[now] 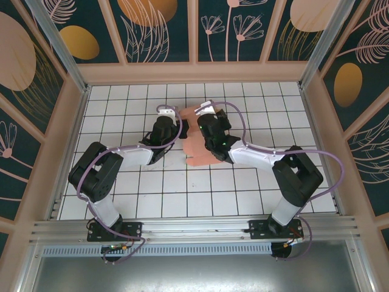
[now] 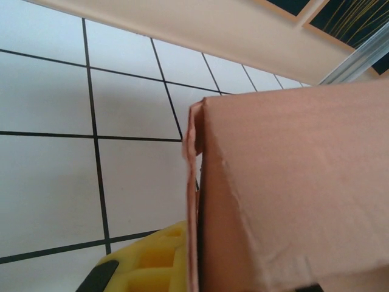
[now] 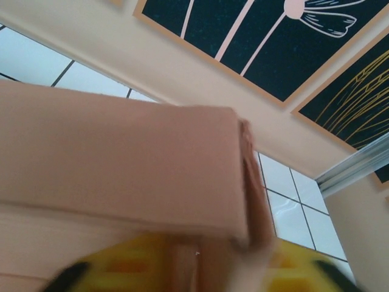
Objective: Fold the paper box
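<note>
Both arms reach in from the near edge of the tiled worktop (image 1: 121,97) and meet at its middle, the salmon-pink paper box (image 1: 196,155) between them. The right claw (image 1: 208,125) is part open, with card between its yellow pads (image 3: 121,271) (blurred). The left claw (image 1: 169,121) touches the box's side flap; I cannot tell its grip.

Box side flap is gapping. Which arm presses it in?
Left, likely. The left gripper sits beside the paper box, with the loose flap right beside its yellow pad. The right gripper is over the box, seemingly steadying it.
</note>
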